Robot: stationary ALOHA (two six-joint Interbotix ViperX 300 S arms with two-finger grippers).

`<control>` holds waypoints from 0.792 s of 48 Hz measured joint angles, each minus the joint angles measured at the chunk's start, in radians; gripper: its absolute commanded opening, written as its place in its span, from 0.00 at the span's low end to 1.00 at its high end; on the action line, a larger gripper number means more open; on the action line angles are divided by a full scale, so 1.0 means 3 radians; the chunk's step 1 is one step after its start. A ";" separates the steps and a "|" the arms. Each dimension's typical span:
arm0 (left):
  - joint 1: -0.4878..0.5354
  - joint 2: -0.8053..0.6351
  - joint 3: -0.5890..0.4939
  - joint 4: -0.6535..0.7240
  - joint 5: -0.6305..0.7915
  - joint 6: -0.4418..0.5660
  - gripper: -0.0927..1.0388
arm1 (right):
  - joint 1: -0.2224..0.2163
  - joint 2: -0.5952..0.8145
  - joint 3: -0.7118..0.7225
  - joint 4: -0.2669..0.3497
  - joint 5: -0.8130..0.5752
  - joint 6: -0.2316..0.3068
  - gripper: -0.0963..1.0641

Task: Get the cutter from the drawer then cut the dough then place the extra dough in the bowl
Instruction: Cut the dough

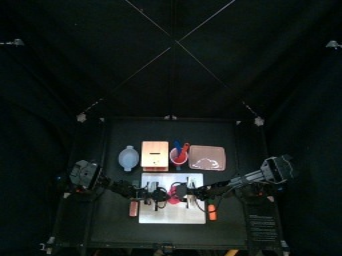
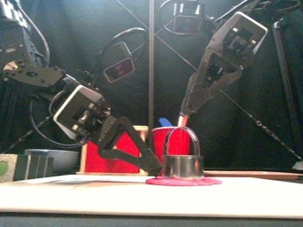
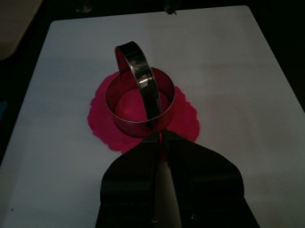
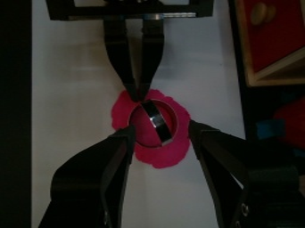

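Inventory, as I logged it from the remote station:

1. Round metal cutter with a flat band handle (image 2: 183, 166). It stood upright, ring down, on the flat pink dough disc (image 4: 152, 153), with the handle arched over the top. Dough showed all round the outside of the ring.
2. Dough disc. It lay flat near the middle of the white cutting board (image 3: 226, 71).
3. Cutting board. It sat at the front middle of the black table (image 1: 221, 135).
4. Left end effector (image 3: 160, 150). It was on the arm from the left and set low over the board, jaws together with nothing between them. Its tips were at the dough's edge, just beside the cutter's wall. I could not tell whether they touched the metal.
5. Right end effector (image 4: 161, 131). It was on the arm from the upper right, jaws apart and gripping nothing. It was poised over the cutter, which sat between the jaws in the right wrist view. In the front view the tips were just above the handle's top. I could not tell whether they touched it.
6. Back row of the table, left to right:
   - blue-grey bowl with two small handles (image 1: 128, 157)
   - pale wooden box with a red drawer front (image 1: 156, 152)
   - red cup (image 1: 181, 155)
   - flat pink tray (image 1: 210, 158)
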 measured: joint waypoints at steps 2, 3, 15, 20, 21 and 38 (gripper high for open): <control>-0.0005 0.0010 -0.0005 -0.0010 0.0000 0.0000 0.56 | -0.0005 0.0026 0.0000 -0.0005 -0.0031 0.0000 0.82; -0.0005 0.0010 -0.0005 -0.0015 0.0000 0.0000 0.56 | -0.0010 0.0041 0.0000 -0.0010 -0.0041 0.0000 0.82; -0.0015 0.0061 -0.0020 -0.0041 -0.0026 0.0000 0.56 | -0.0046 0.0261 -0.0026 -0.0051 -0.0102 0.0000 0.82; -0.0020 0.0072 -0.0031 -0.0041 -0.0036 0.0000 0.56 | -0.0072 0.0307 -0.0041 -0.0061 -0.0102 -0.0005 0.82; -0.0020 0.0072 -0.0031 -0.0046 -0.0036 0.0000 0.56 | -0.0077 0.0312 -0.0041 -0.0061 -0.0102 -0.0005 0.82; -0.0020 0.0138 -0.0041 -0.0133 -0.0056 0.0000 0.49 | -0.0128 0.0383 -0.0082 -0.0097 -0.0159 -0.0005 0.71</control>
